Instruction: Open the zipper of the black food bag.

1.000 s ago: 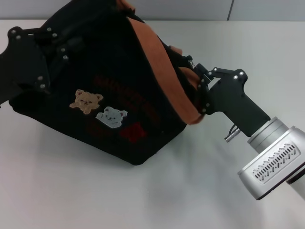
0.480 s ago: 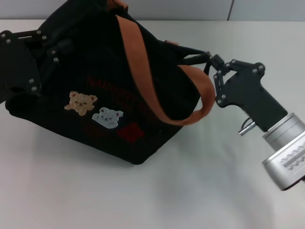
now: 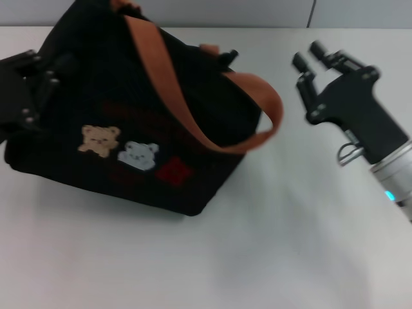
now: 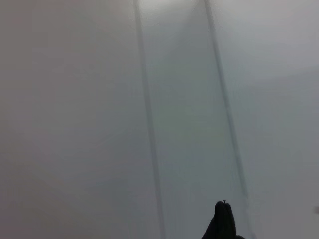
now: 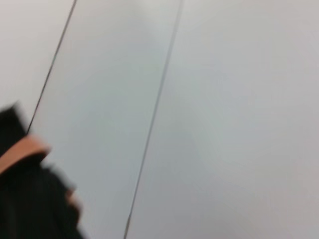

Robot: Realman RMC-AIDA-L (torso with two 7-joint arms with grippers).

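Right tool (image 3: 308, 59) pulling clear of black food bag (image 3: 129, 122), fingers now parted, holding nothing | left tool (image 3: 29, 90) pressing bag's left end, grip unclear | bag sitting on desk (image 3: 290, 244) | zipper unseen; next: checking opening.

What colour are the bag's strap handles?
Orange-brown strap handles on the boxy black fabric bag; head view shows them best.

Head view down over table (image 3: 270, 244); both wrist views toward pale wall (image 4: 75, 99).
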